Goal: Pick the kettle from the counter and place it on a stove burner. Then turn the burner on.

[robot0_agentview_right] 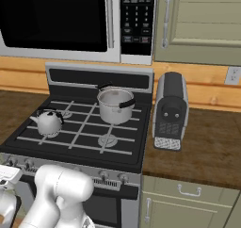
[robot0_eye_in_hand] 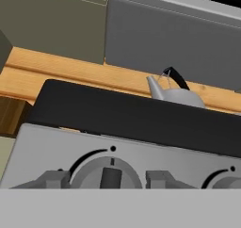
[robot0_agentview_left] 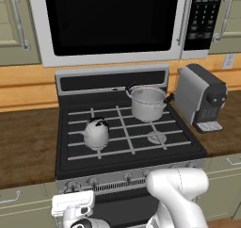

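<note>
One kettle [robot0_agentview_left: 96, 132], one pot [robot0_agentview_left: 148, 102] (steel), one coffee machine [robot0_agentview_left: 201, 98].

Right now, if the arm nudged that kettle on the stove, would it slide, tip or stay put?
The kettle looks squat and wide-based, so it probably resists tipping. It sits on the thin bars of the grate, so a push might make it catch or rock rather than slide smoothly. It looks rigid, and its arched handle seems a firm place to lift.

You won't find a word or number to read here (the microwave keypad [robot0_agentview_right: 137, 16] shows only blurred light marks).
</note>
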